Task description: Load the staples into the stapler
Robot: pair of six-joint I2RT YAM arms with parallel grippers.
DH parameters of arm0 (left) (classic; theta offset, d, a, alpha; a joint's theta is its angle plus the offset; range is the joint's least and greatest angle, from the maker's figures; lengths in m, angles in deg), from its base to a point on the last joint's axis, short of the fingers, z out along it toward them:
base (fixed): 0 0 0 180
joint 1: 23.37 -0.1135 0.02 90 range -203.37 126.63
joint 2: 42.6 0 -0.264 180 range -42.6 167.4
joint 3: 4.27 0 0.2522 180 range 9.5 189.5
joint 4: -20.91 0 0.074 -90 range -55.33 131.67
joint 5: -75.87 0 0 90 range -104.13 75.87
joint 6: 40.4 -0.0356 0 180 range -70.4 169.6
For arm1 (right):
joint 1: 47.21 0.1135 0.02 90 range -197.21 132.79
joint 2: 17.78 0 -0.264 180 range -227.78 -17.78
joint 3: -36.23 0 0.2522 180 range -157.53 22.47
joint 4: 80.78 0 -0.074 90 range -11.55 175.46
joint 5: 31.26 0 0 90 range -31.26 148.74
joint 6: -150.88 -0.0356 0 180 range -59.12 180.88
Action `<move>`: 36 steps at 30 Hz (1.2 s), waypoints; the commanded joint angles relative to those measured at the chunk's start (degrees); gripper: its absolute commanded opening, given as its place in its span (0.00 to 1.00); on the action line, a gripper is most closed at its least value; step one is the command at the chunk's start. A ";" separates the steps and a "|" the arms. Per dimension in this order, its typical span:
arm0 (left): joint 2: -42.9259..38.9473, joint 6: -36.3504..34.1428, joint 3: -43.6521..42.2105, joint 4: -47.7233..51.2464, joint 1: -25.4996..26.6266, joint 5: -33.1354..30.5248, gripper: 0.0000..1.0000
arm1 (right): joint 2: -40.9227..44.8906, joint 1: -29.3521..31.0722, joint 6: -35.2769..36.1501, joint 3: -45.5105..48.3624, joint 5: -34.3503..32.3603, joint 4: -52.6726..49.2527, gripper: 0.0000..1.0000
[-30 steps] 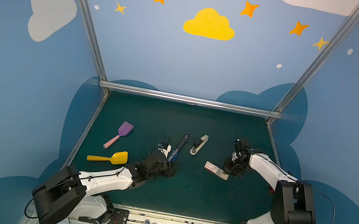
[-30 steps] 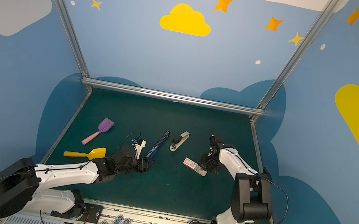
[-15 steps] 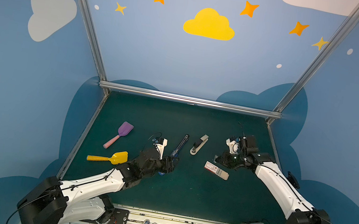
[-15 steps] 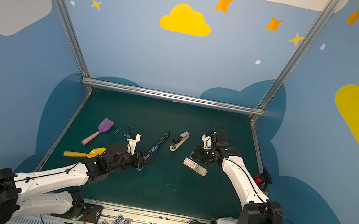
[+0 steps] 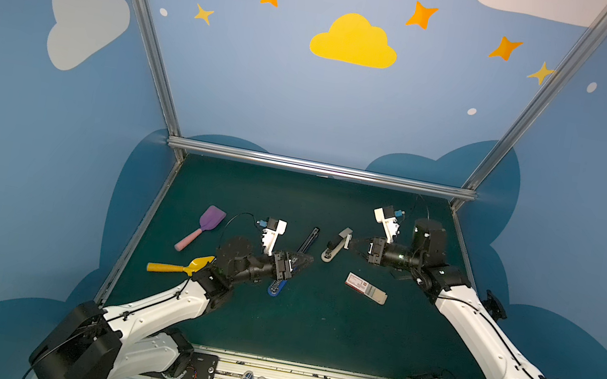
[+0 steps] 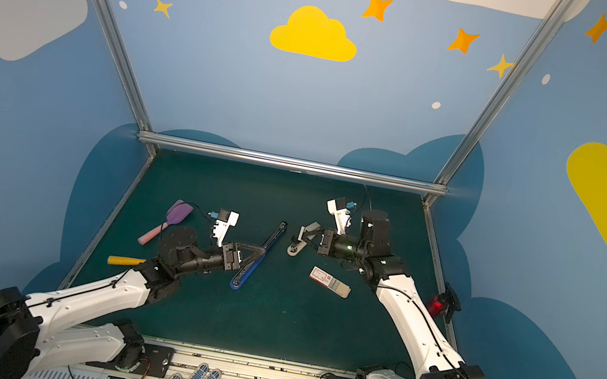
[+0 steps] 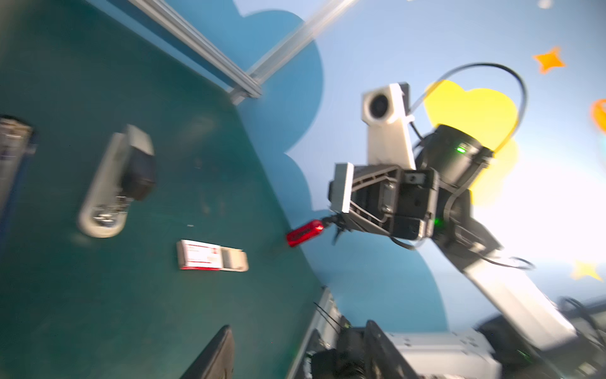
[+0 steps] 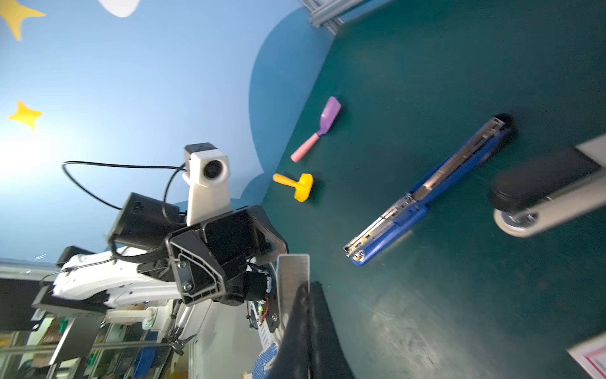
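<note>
white staples box [image 5: 365,288], red mark, beige tray slid partway out, left gripper [image 5: 304,260] spread empty, right gripper [image 5: 354,244] clenched

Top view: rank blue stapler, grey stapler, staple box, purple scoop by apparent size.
1. blue stapler, opened flat
2. purple scoop
3. staple box and grey stapler: look alike; the right gripper hides part of the grey stapler

Staples box [image 5: 365,288]: small, flat, white with red print. Beige inner tray slid partly out. Lies flat, right of centre.
Staple strip [image 8: 292,274]: silvery, ribbed, pinched in the right gripper [image 5: 355,245].
Stapler [image 8: 436,188]: blue, opened flat, metal rail exposed.
</note>
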 commanded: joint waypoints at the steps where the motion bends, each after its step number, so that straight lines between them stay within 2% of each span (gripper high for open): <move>1: 1.16 3.39 2.21 -8.60 -0.31 6.22 0.63 | -0.23 1.61 -2.78 0.62 6.45 7.90 0.00; 4: 1.76 4.30 2.40 -10.49 -0.31 5.37 0.63 | -0.04 3.17 -3.57 0.89 7.50 10.18 0.00; 9: 3.47 6.31 3.48 -15.85 -0.26 6.32 0.58 | -0.50 4.86 -4.64 1.06 9.29 12.26 0.00; 15: 4.07 5.78 5.11 -15.88 -0.22 6.05 0.55 | -0.84 6.91 -4.59 1.90 9.21 12.90 0.00; 19: 4.81 5.87 5.46 -16.08 -0.05 6.31 0.47 | -0.88 7.90 -5.41 2.98 9.27 14.26 0.00; 30: 6.95 6.19 7.10 -16.17 1.00 6.94 0.42 | -1.03 9.07 -6.22 3.35 9.71 15.95 0.00; 36: 8.41 7.60 7.67 -19.28 1.67 7.89 0.37 | -1.12 9.07 -6.40 3.33 9.49 16.21 0.00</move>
